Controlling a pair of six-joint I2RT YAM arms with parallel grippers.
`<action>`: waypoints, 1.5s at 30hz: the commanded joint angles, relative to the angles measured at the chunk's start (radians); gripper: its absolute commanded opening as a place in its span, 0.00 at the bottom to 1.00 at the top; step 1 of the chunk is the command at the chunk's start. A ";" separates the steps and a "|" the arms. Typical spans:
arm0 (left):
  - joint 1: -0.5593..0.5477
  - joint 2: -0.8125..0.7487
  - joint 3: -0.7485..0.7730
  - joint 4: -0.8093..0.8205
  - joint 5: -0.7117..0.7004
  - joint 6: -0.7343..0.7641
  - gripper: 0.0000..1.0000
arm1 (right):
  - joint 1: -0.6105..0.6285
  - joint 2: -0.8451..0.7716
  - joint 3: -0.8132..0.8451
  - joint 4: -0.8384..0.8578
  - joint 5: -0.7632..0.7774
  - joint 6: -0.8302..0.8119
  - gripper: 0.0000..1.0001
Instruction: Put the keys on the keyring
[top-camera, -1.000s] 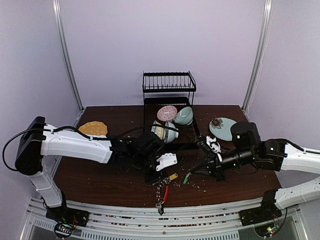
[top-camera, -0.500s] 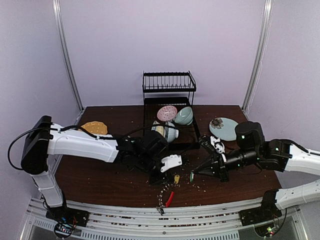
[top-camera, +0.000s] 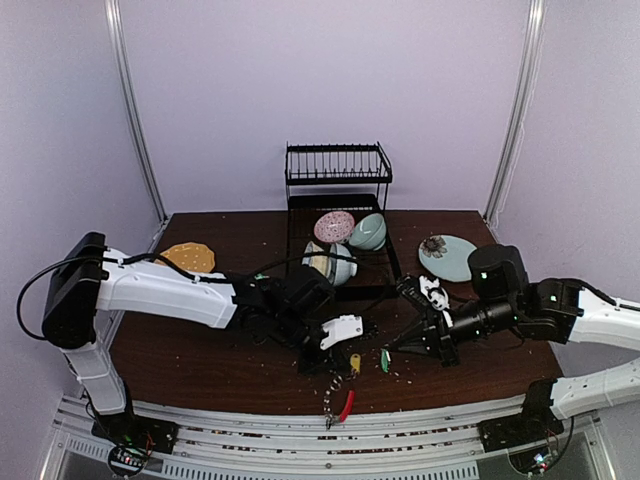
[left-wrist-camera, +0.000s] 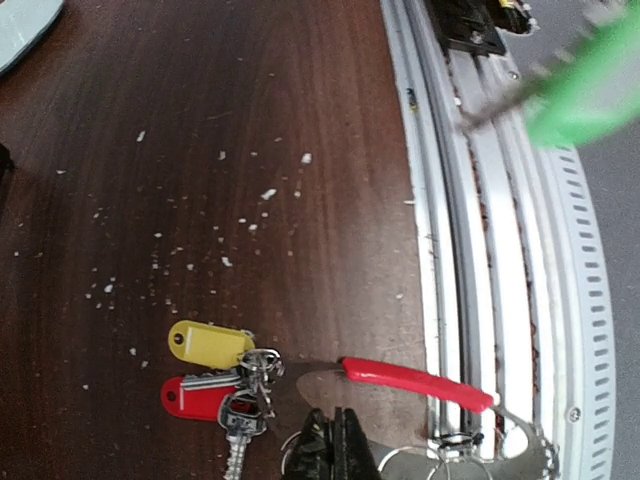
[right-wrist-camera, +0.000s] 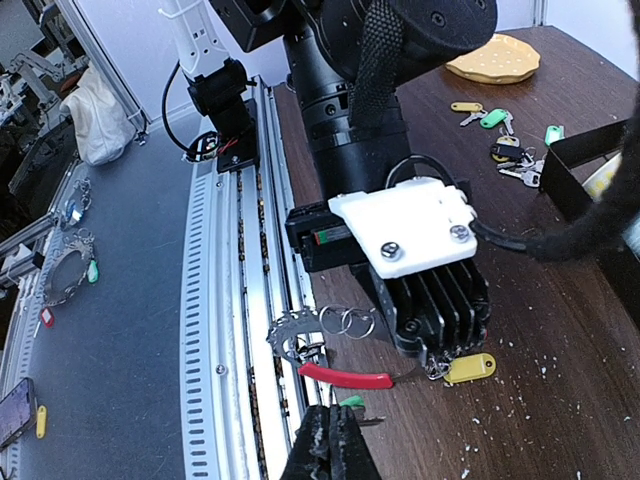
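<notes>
Hanging by table (top-camera: 190, 362) near edge, keyring (left-wrist-camera: 312, 367) is stiff, jangly wire; left gripper (left-wrist-camera: 322, 450) clamps it beside red sleeve (left-wrist-camera: 415, 383). Right gripper (right-wrist-camera: 330, 445) pinches green-tagged key (left-wrist-camera: 575, 92): light, slippery, prob best held by tag w/ hole end free.

the large silver metal keyring with a red plastic sleeve (top-camera: 343, 400) hangs over the near edge of the brown wooden tabletop (top-camera: 200, 350), below the left hand (top-camera: 322, 355). just right of it, the right hand (top-camera: 398, 347) carries a green-tagged silver metal key (top-camera: 385, 358). the black wire dish rack (top-camera: 338, 175) stands behind both.
</notes>
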 joint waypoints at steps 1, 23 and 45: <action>-0.005 -0.096 -0.116 0.074 0.189 0.085 0.00 | -0.002 -0.011 0.006 -0.007 -0.032 -0.015 0.00; 0.030 -0.043 -0.134 0.028 -0.003 0.017 0.11 | -0.004 0.008 0.035 -0.028 -0.031 -0.027 0.00; 0.110 -0.254 -0.521 0.420 -0.170 0.400 0.33 | -0.004 0.007 0.026 -0.001 -0.054 -0.022 0.00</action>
